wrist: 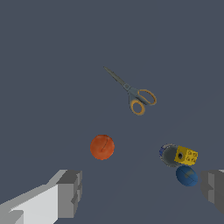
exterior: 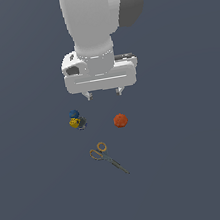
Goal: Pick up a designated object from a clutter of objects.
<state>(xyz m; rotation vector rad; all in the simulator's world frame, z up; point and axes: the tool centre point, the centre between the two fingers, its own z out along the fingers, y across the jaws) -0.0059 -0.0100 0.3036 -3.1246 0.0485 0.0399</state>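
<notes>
White two-finger gripper (exterior: 104, 93) hangs above flat dark grey-blue floor (exterior: 193, 169), jaws spread wide, nothing between them. Small scissors with two orange-tan ring handles and long thin grey blades (exterior: 106, 157) lie flat, blades closed, well apart from gripper, untouched. Orange-red bumpy ball (exterior: 121, 121) sits between scissors and gripper, toward exterior view's right. Little blue-and-yellow lump (exterior: 76, 120) sits toward exterior view's left, apart from ball and scissors. Wrist view: grey fingertips (wrist: 70, 192) flank ball and lump.
</notes>
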